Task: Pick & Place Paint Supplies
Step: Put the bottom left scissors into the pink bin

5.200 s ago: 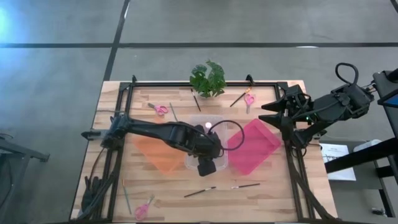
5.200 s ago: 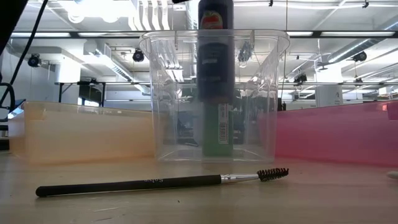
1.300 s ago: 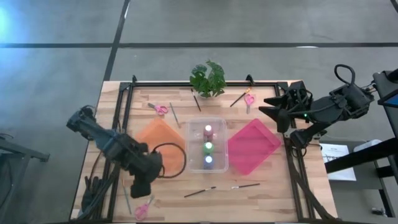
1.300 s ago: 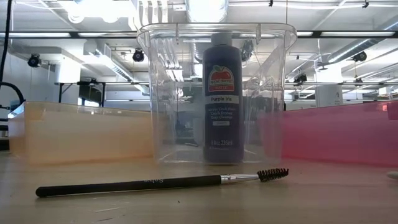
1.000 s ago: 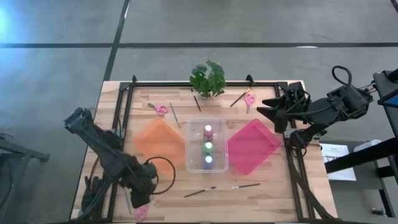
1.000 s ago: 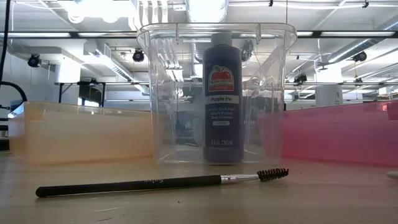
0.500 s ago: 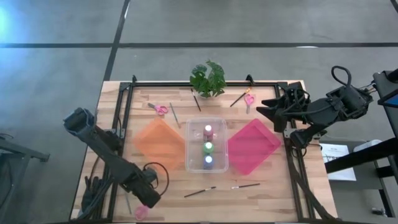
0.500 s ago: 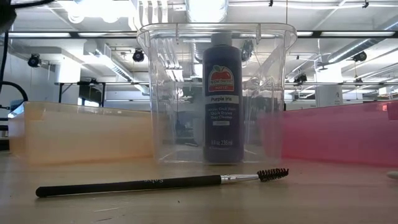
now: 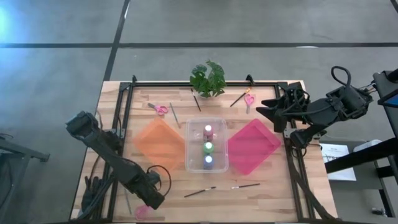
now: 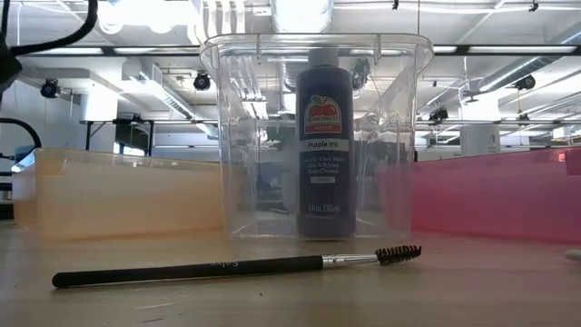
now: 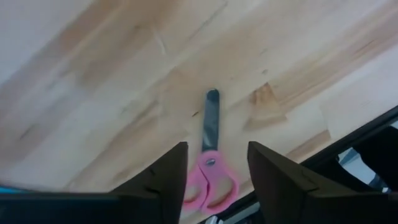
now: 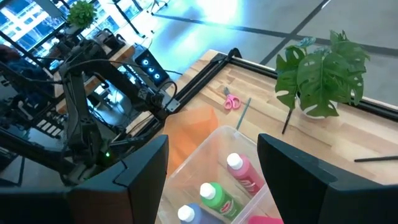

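A pair of pink-handled scissors lies flat on the wood near the table's front left corner. My left gripper hangs just above it, pointing steeply down. Its fingers are open and stand on either side of the handles without touching them. Pink, green and blue paint bottles stand upright in a clear bin at the table's middle. My right gripper waits raised and open over the right side.
An orange tray and a pink tray flank the clear bin. Two brushes lie in front of it. More scissors, brushes and a potted plant are along the far edge.
My left gripper has come down toward the table at the front left corner, over the pink scissors, and has rolled about its own axis. The blue bottle it held has been set down in the clear bin. The scissors and brushes have stayed in place.
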You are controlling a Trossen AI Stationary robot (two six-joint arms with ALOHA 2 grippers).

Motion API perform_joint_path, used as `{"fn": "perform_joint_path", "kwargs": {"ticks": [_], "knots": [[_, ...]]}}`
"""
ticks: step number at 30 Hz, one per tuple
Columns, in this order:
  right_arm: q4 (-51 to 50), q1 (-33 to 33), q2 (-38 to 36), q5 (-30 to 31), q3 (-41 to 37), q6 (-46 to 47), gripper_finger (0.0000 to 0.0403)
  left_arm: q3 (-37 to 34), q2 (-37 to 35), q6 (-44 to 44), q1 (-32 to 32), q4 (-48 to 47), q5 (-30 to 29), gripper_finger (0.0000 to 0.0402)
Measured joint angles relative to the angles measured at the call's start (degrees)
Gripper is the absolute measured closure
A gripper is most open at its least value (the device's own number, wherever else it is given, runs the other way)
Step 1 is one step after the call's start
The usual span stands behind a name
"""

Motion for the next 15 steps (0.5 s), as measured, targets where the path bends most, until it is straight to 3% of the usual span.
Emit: {"fn": "perform_joint_path", "kwargs": {"ticks": [6,15], "knots": [[-0.1,0.0,0.0,-0.1,0.0,-0.2,0.0162,0.0,3.0,-0.2,0.0,4.3,0.2,0.0289],[-0.1,0.0,0.0,-0.7,0.0,-0.1,0.0162,0.3,6.1,-1.3,0.0,7.2,3.5,0.0298]]}}
